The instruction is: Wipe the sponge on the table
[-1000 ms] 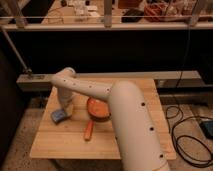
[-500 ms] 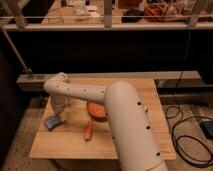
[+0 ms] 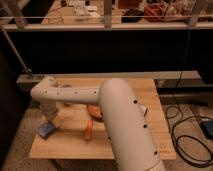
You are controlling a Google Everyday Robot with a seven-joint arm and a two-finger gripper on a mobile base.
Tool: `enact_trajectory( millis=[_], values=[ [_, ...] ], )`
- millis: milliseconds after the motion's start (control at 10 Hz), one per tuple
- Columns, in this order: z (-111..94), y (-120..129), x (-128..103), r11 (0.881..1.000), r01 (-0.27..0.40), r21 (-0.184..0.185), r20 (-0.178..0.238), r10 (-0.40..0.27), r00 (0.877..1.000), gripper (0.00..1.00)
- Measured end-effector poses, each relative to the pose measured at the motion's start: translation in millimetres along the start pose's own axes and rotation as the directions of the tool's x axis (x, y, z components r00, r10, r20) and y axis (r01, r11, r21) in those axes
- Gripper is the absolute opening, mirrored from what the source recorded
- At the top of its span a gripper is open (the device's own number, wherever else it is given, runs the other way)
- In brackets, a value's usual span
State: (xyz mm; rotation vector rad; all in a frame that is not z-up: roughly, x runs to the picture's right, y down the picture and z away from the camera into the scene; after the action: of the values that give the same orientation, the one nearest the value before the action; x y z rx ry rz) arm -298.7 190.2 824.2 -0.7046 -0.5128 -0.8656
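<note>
The small light-blue sponge (image 3: 46,130) lies on the table (image 3: 125,142) of light wooden planks, close to its front left corner. My gripper (image 3: 50,122) points down right over the sponge and is part open. The white arm runs from the lower right across the table to the left and hides much of the tabletop's middle.
An orange pan (image 3: 94,111) shows partly behind the arm near the table's centre. Its slim orange handle points to the front. A grey ledge (image 3: 25,80) runs behind the table, and black cables (image 3: 187,132) lie on the floor at right.
My gripper has slid the sponge toward the table's front left corner, away from the pan. The pan has stayed put.
</note>
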Motion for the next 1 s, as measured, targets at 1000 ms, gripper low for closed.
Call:
enact_trajectory(
  millis=[1000],
  values=[
    [20.3, 98.1, -31.2, 0.996, -0.053, -0.078, -0.020, 0.051, 0.998, 0.41]
  ],
)
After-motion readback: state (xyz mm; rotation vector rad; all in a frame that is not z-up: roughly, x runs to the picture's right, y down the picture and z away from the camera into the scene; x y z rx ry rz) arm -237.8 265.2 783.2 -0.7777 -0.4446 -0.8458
